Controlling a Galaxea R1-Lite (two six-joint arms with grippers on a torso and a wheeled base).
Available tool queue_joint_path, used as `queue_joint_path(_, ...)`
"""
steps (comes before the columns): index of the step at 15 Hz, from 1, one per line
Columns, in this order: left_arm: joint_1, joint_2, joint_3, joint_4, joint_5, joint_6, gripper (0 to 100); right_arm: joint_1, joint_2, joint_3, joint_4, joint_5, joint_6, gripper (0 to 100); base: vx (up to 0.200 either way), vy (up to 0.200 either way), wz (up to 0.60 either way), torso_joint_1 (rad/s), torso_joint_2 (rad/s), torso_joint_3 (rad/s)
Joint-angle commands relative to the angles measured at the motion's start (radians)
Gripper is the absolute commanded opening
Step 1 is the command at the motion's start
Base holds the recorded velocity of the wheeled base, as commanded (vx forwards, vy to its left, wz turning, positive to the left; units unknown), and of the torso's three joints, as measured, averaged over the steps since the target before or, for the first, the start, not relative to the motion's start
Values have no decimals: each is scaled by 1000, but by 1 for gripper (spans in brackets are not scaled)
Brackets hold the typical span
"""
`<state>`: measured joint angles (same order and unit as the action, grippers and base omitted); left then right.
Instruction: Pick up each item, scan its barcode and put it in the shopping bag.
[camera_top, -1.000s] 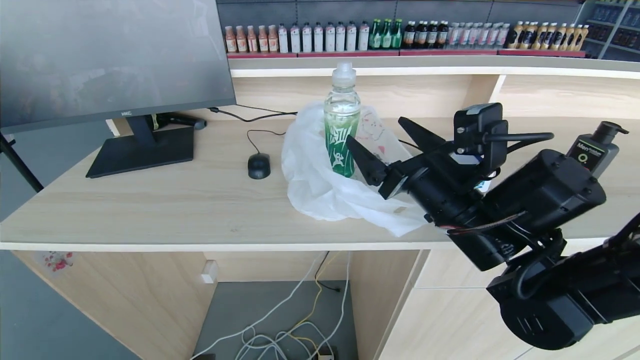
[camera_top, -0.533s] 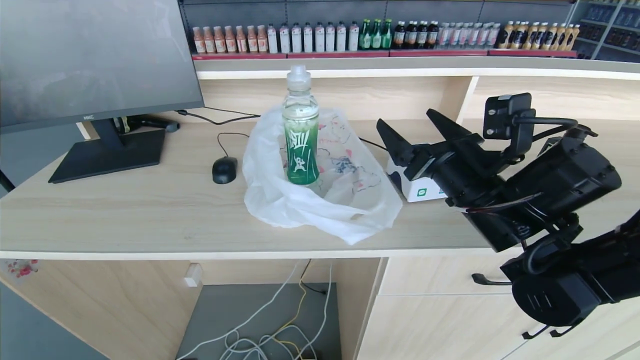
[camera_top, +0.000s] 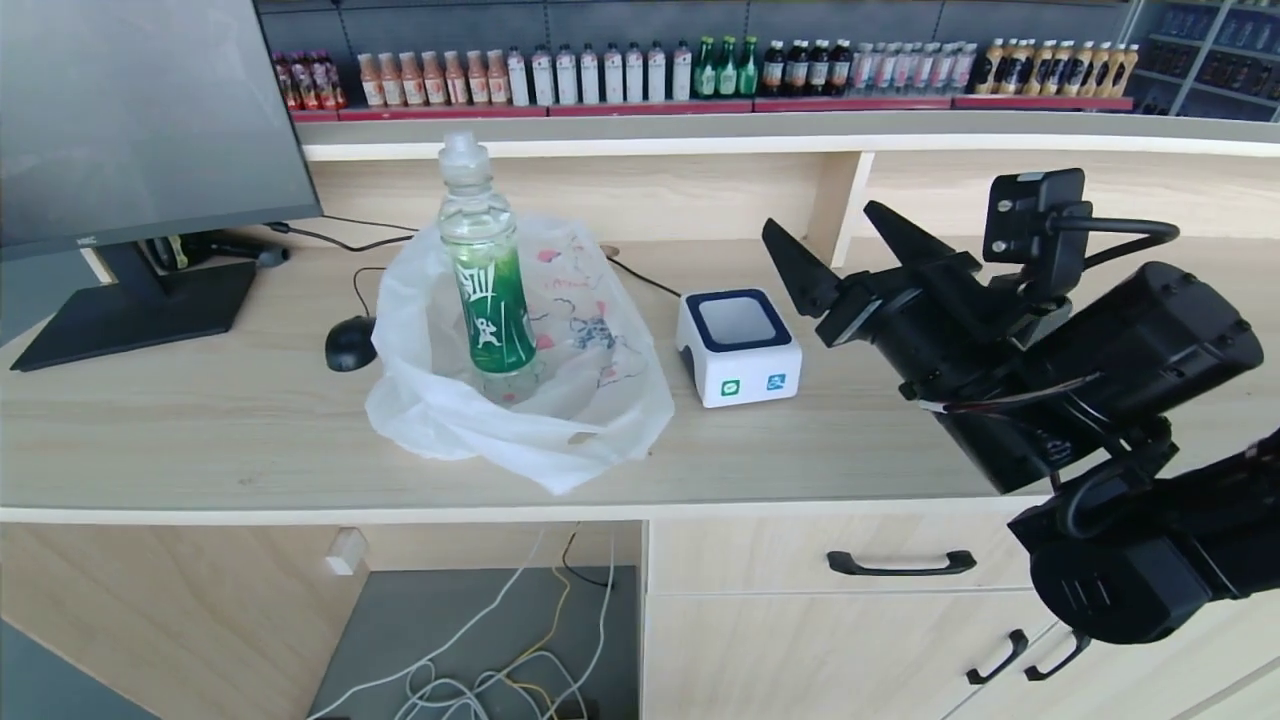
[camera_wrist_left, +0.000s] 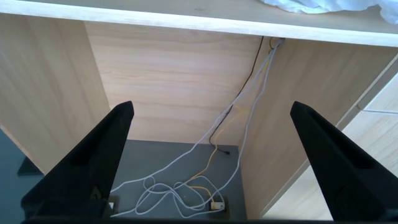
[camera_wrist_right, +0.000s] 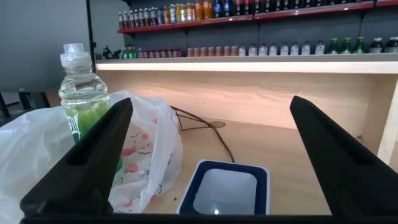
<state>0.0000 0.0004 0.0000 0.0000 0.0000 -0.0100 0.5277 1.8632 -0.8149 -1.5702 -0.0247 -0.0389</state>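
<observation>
The right tool (camera_top: 820, 220) hangs above the counter (camera_top: 200, 440) with its two black fingers spread wide and nothing between them. It sits just to the right of the white barcode scanner (camera_top: 738, 347), clear of it, and its tips point toward the back of the counter. The green drink bottle (camera_top: 485, 280) stands upright inside the white plastic shopping bag (camera_top: 430, 410), which lies crumpled and open on the counter, just beside the scanner on its left. A black mouse (camera_top: 351, 343) rests against the bag's far left side, and a dark monitor (camera_top: 140, 110) stands beyond it at the counter's left end. The left tool (camera_wrist_left: 211, 107) is out past the counter's front edge, its fingers also wide apart and empty, facing the open recess where loose cables (camera_wrist_left: 186, 186) trail over the floor. Behind the counter runs a shelf (camera_top: 700, 100) lined with bottles.
</observation>
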Motion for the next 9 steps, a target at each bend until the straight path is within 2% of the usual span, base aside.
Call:
queue_joint_path(1,0,0,0,0,0,-1,100,-2,-15,-1,-1,0,-1,100,0,-200,0,2,2,2)
queue_joint_path(9,0,0,0,0,0,-7,100,5,-21,-13,-1,0,-1,100,0,-200,0,4,4,1)
